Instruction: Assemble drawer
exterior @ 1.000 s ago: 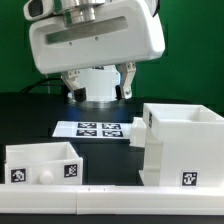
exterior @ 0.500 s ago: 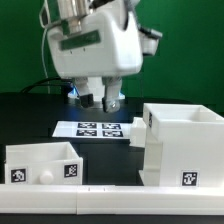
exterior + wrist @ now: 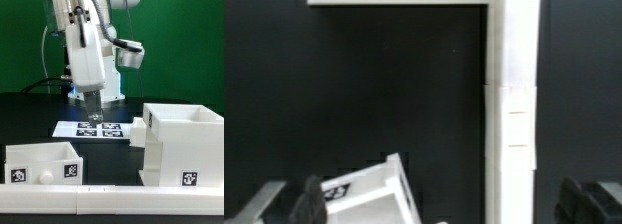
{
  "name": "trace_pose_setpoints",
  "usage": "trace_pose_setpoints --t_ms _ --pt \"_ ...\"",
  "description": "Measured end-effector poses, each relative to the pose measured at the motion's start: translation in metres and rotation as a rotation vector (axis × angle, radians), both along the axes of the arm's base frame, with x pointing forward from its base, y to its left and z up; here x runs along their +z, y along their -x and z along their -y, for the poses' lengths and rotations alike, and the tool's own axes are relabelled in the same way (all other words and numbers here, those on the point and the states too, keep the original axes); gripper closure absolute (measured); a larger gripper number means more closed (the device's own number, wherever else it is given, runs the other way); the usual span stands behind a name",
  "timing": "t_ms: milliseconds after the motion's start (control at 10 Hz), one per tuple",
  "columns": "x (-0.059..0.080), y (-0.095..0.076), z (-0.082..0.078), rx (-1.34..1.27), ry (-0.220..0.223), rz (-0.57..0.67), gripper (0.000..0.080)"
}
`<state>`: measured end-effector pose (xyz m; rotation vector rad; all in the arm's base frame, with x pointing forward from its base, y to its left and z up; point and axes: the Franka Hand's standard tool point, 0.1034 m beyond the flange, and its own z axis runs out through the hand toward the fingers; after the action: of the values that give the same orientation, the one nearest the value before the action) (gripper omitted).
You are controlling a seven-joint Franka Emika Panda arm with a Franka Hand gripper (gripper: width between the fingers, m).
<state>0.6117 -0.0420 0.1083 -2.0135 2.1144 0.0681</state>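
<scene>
The drawer's large white box housing stands at the exterior view's right, with a tag on its front. A small white part juts from its left side. One knobbed tray stands at the exterior view's left, open side up. My gripper hangs above the marker board, seen edge-on, apart from all drawer parts. In the wrist view my gripper is open and empty, its dark fingers far apart. A tagged white corner, seemingly a tray, shows between them.
A long white bar lies along the table's front edge and also shows in the wrist view over the black table. The arm's white base stands behind the marker board.
My wrist has turned about its vertical axis, from broadside to edge-on in the exterior view, and shifted slightly to that view's left. The drawer parts have not moved.
</scene>
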Motion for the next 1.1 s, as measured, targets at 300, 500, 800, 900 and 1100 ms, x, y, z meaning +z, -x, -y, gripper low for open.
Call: trace_pose_setpoints --t_ms 300,500,800,900,1100 --pt "-0.012 0.001 -0.003 -0.38 -0.033 -0.077 0.015" --pt "-0.024 -0.006 -0.004 -0.55 -0.021 -0.051 0.015" --pt "-0.025 -0.006 -0.01 -0.708 -0.067 -0.083 0.015" --pt "-0.026 -0.005 -0.008 -0.757 -0.081 -0.092 0.015" --pt "-0.036 0.006 0.022 -0.937 -0.125 -0.138 0.015"
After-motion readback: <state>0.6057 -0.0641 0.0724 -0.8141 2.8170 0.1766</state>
